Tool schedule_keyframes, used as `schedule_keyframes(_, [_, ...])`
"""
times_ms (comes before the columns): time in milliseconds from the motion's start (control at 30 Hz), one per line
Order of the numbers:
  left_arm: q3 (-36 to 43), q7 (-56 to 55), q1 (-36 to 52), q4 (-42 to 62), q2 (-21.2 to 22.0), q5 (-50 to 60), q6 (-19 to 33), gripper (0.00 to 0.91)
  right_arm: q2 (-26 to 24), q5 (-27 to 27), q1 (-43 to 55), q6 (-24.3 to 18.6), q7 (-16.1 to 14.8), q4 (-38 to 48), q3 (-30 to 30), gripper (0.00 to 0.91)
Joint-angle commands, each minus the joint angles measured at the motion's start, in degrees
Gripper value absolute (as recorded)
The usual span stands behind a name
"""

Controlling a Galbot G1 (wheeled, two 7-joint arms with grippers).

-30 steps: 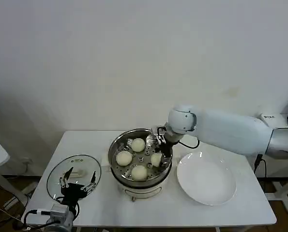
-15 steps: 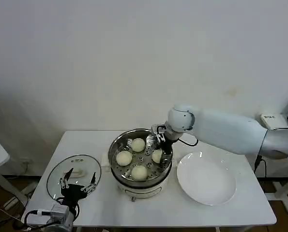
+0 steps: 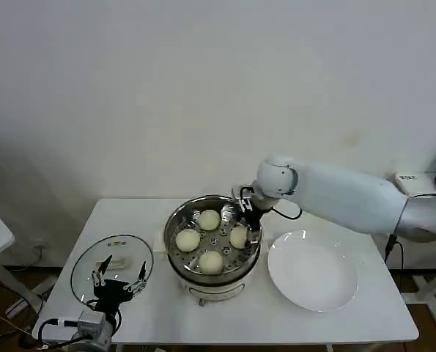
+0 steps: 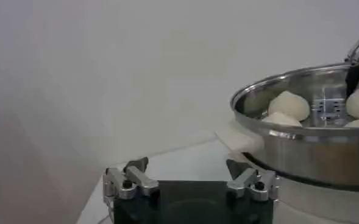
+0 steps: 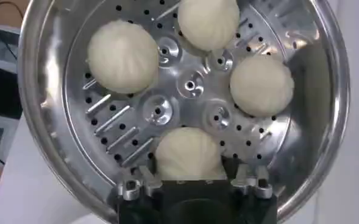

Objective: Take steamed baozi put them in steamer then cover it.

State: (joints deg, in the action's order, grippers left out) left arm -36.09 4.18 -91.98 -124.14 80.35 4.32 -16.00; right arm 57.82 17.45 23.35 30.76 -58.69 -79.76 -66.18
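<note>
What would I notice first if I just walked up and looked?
The shiny steamer in the middle of the white table, with four white buns sitting on its holey tray. The right gripper hangs over the steamer, jaws open around the bun nearest the plate. Beside the steamer, the big white plate is bare, and the glass lid lies at the other side under the left gripper.

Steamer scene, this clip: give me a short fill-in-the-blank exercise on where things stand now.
1. The number of baozi lying in the steamer is ____.
2. The plate holds ____ baozi.
3. The glass lid lies on the table beside the steamer, on the robot's ____ side.
4. The right pincer is open above the ____.

Missing words: four; no; left; steamer
</note>
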Motion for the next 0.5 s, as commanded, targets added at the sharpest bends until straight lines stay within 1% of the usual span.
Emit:
schedule_keyframes(33, [0.12,0.15,-0.22,0.11,-0.02,0.04,0.06,0.907,-7.58,6.3,4.03,0.29,-0.98,-8.08,4.07,0.907])
schedule_keyframes(100, [0.26,0.36,-0.03,0.01,0.43,0.13,0.01,0.907,-10.59,9.15,4.78,-0.32,-0.91,-10.81,6.51,0.907])
schedule_keyframes(133, [0.34,0.46,0.05,-0.02,0.64,0.16,0.0,0.907,-11.83,9.66,4.57,-0.57,-0.73,-11.28,7.86,0.907])
schedule_keyframes(167, [0.55,0.64,0.24,-0.14,1.0,0.19,0.01,0.907,-13.04,10.49,3.56,-1.06,-0.29,-11.74,10.02,0.907])
schedule_keyframes(200, [0.68,0.73,0.29,-0.2,1.14,0.13,0.04,0.907,-14.81,11.15,0.81,-1.42,1.0,-12.39,14.05,0.907])
schedule_keyframes(233, [0.75,0.79,0.3,-0.19,1.23,0.04,0.04,0.907,-15.83,11.34,-0.45,-1.51,1.45,-12.63,16.59,0.907])
schedule_keyframes(267, [0.81,0.81,0.26,-0.12,1.3,-0.02,0.09,0.907,-17.54,12.1,-3.23,-2.0,3.2,-13.39,21.58,0.907])
schedule_keyframes(300, [0.87,0.81,0.2,0.02,1.33,-0.16,0.24,0.907,-18.57,12.46,-4.87,-2.91,4.84,-13.76,23.42,0.907])
schedule_keyframes(367, [0.98,0.77,0.16,0.7,1.68,-0.26,0.93,0.907,-21.52,12.97,-12.01,-6.88,9.95,-15.48,32.53,0.907])
schedule_keyframes(400, [0.99,0.7,0.21,0.93,1.96,-0.16,1.02,0.907,-22.4,12.53,-14.03,-8.01,12.54,-16.5,35.66,0.907])
schedule_keyframes(433, [1.0,0.72,0.19,1.2,2.27,-0.16,1.01,0.907,-23.7,12.76,-19.16,-9.08,15.88,-17.52,39.49,0.907])
schedule_keyframes(500, [1.09,0.77,-0.09,1.09,2.64,-0.23,0.99,0.907,-25.8,14.62,-24.89,-11.73,21.86,-19.48,43.1,0.907])
